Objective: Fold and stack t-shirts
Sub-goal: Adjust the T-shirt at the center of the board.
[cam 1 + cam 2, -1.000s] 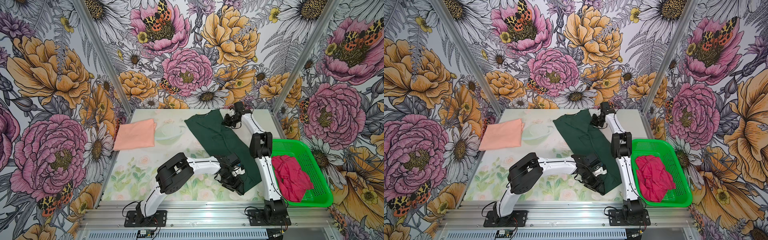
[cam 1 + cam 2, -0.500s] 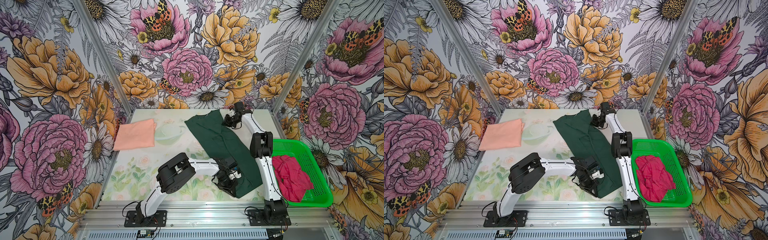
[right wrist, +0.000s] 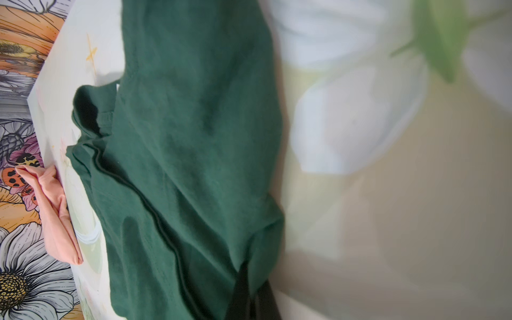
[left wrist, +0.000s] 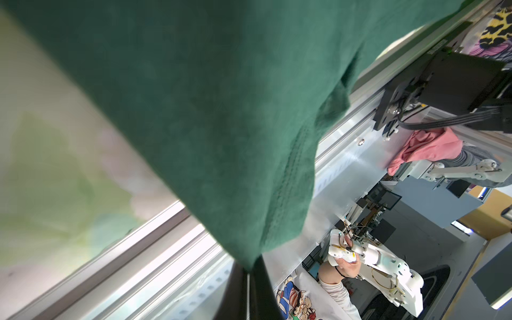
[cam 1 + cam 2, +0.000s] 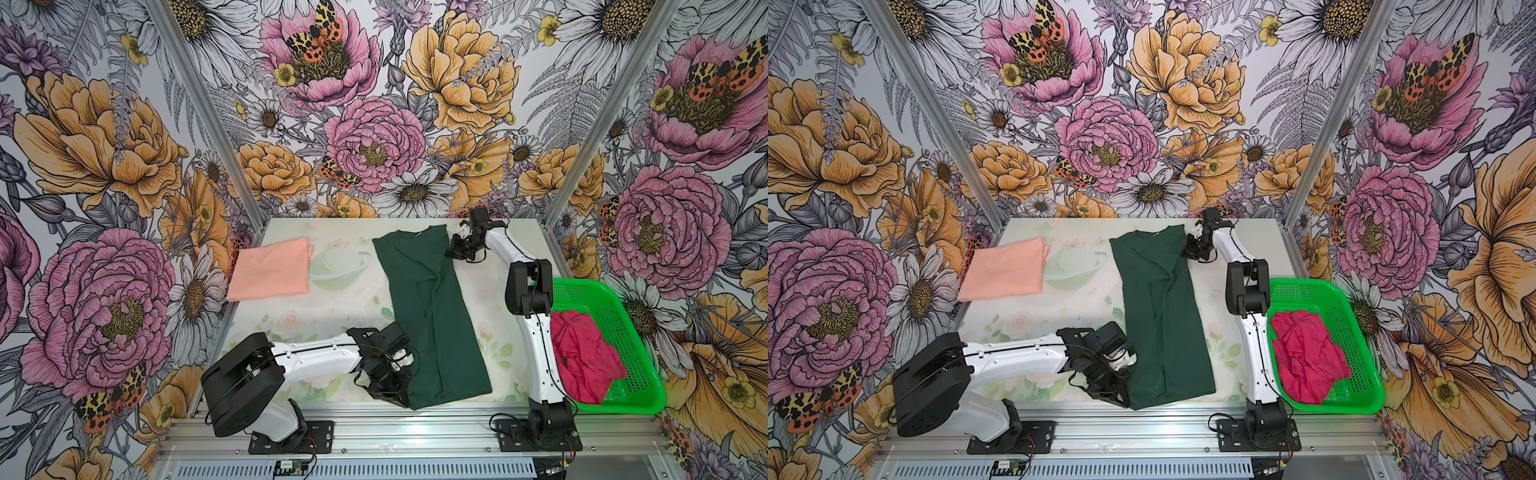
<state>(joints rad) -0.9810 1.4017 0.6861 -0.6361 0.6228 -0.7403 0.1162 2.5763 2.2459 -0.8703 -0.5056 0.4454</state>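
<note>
**Pinching one green shirt from both ends**

Stretching lengthways down the middle of the table [image 5: 345,299], the dark green t-shirt [image 5: 432,316] lies as a long narrow strip, collar at the far end and hem at the near edge. A ridge of folded cloth runs down its centre.

The left gripper [image 5: 405,399] has its jaws pressed together on the near left hem corner. In the left wrist view the cloth [image 4: 221,110] funnels down into the dark fingers [image 4: 260,288], and the corner hangs over the front rail [image 4: 155,243] of the frame.

The right gripper [image 5: 451,251] is likewise clamped on cloth, at the far right edge of the same shirt. The right wrist view shows the fabric [image 3: 180,138] bunching into its fingers [image 3: 238,293].

Other things sit around. The peach t-shirt [image 5: 270,270] lies folded flat at the far left of the table, well apart from the green one. The crimson t-shirt [image 5: 582,357] lies crumpled in the green basket [image 5: 590,284], which stands off the table's right side.

The right arm [image 5: 536,345] rises between the green shirt and the basket, blocking that side. The left arm [image 5: 316,357] stretches low across the near part of the table, beside the shirt's left edge. Floral walls [image 5: 374,137] close in on three sides.
</note>
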